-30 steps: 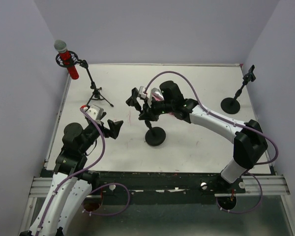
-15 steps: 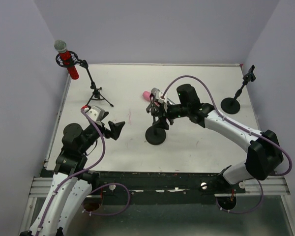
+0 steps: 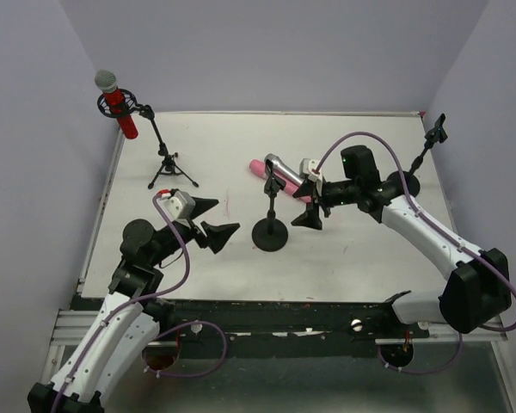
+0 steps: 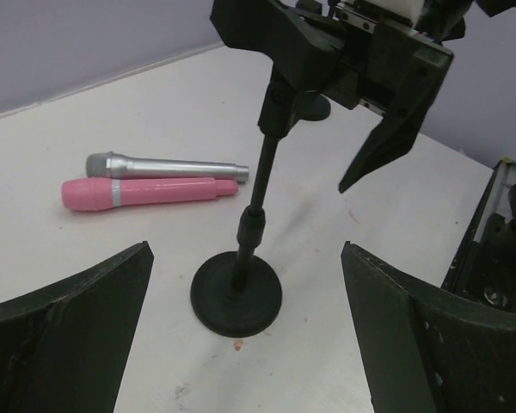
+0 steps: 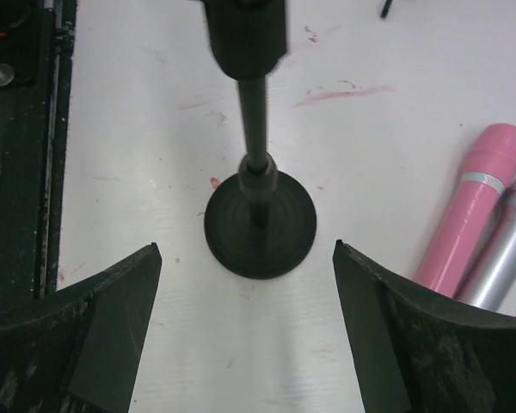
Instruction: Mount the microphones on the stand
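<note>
A glittery red microphone (image 3: pixel 117 107) with a silver mesh head sits in the clip of the tripod stand (image 3: pixel 167 162) at the far left. A pink microphone (image 3: pixel 261 168) (image 4: pixel 150 193) (image 5: pixel 469 206) and a silver-grey one (image 3: pixel 280 167) (image 4: pixel 167 165) (image 5: pixel 508 248) lie side by side on the table behind the middle stand (image 3: pixel 270 234) (image 4: pixel 237 296) (image 5: pixel 260 224), whose clip holds nothing. My left gripper (image 3: pixel 211 220) (image 4: pixel 245 258) is open, left of that stand and facing it. My right gripper (image 3: pixel 309 200) (image 5: pixel 246 249) (image 4: pixel 387 82) is open on the stand's right side, holding nothing.
A third stand (image 3: pixel 404 182) with a round base and a bare clip (image 3: pixel 436 131) stands at the far right. Purple walls close in the white table (image 3: pixel 344 258) on three sides. A dark rail (image 3: pixel 275 311) runs along the near edge.
My right gripper has opened and drawn back to the right of the middle stand, uncovering the pink and silver microphones. My left gripper has moved right, toward the stand.
</note>
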